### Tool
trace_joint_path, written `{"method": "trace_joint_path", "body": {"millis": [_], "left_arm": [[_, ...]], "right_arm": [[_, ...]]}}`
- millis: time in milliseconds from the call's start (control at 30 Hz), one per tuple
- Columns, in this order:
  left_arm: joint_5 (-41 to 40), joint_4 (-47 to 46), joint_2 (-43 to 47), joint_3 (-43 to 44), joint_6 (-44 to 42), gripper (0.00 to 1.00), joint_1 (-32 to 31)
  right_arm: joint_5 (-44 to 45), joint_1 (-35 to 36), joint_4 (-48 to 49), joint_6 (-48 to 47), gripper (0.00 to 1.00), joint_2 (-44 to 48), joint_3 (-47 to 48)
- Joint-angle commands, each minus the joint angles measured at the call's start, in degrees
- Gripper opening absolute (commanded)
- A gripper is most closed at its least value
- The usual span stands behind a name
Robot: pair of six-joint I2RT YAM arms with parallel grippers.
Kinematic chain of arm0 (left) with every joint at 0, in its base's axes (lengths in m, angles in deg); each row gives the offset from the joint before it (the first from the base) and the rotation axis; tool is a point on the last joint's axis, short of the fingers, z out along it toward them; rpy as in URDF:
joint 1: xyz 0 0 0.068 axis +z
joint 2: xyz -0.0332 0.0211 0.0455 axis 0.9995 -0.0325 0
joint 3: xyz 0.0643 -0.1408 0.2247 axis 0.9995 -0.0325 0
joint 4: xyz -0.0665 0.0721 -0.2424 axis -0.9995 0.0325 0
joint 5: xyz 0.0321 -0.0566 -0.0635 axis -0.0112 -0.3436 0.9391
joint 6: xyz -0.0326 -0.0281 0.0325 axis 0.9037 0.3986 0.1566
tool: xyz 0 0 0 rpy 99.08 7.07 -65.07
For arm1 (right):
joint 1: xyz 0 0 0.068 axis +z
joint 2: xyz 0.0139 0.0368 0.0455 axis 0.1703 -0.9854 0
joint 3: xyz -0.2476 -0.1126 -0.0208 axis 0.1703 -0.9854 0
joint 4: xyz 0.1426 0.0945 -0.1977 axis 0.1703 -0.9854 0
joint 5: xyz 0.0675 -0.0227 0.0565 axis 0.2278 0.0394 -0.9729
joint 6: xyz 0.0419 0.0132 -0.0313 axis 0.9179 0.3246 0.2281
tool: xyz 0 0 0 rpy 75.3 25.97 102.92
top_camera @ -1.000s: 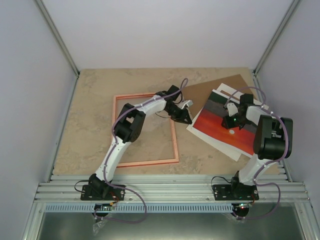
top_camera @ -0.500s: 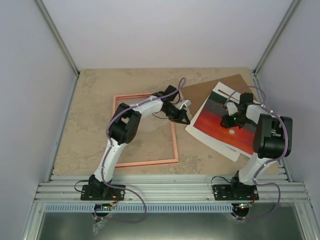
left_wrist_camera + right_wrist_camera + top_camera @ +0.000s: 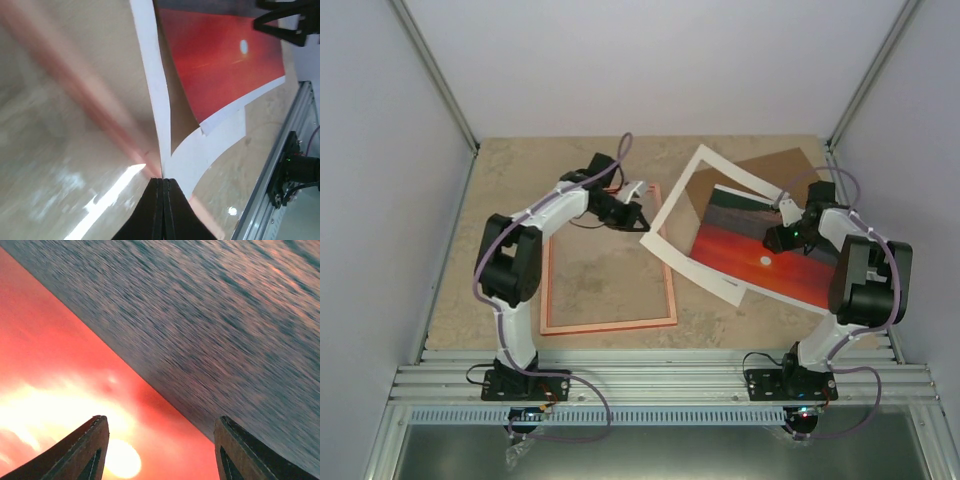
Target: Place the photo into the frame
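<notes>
Orange-pink, the frame (image 3: 608, 326) is lying flat on the surface (image 3: 500, 230) at left. The left end effector (image 3: 162, 181) is pinching a raised white mat's (image 3: 150, 60) corner. Rightward, the photo (image 3: 760, 262) is lying under the spread right end effector (image 3: 161, 419).

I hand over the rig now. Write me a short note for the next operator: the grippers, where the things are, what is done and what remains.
Left gripper: shut on a corner of the white mat, which seems raised at that end, near the frame's right edge.
Right gripper: open, over the photo, holding nothing.
Photo: face up at right, on the backing board, its lower edge over the mat.
Frame: flat on the table at left, empty.
Done: nothing is in the frame yet.
To do: lift the photo off the mat, carry it over and seat it in the frame.
</notes>
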Motion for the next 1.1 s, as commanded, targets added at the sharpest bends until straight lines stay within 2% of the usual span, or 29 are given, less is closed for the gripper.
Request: {"method": "trace_joint_path", "body": {"millis": [0, 167, 267, 433, 567, 867, 1067], "left_arm": [[-3.9, 1.8, 4.3, -6.4, -1.7, 0.0, 5.1], [-7.5, -0.1, 5.8, -9.2, -0.6, 0.0, 9.2], [-10.0, -0.6, 7.5, -8.7, -0.9, 0.0, 10.0], [-12.1, -0.4, 11.7, -7.1, -1.9, 0.0, 10.0], [-12.6, 1.4, 15.0, -8.0, -1.3, 0.0, 11.7], [-11.4, 4.9, 21.7, -18.4, -0.8, 0.0, 21.6], [-10.4, 7.4, 27.8, -27.2, -0.8, 0.0, 26.5]], "right_arm": [[-4.0, -0.7, -2.0, -3.3, 0.6, 1.8, 1.3], [-10.6, -0.7, -4.1, -7.1, 0.64, 1.1, 1.6], [-7.5, -1.0, -3.2, -8.0, 0.63, -0.7, 0.4], [-0.8, -5.3, -2.0, -7.4, 0.57, -5.1, -0.9], [2.9, -8.1, -2.2, -8.2, 0.56, -6.1, -0.6], [7.4, -11.4, -4.4, -9.0, 0.55, -7.0, -0.3], [6.2, -12.0, -6.0, -8.8, 0.54, -6.6, 0.9]]}}
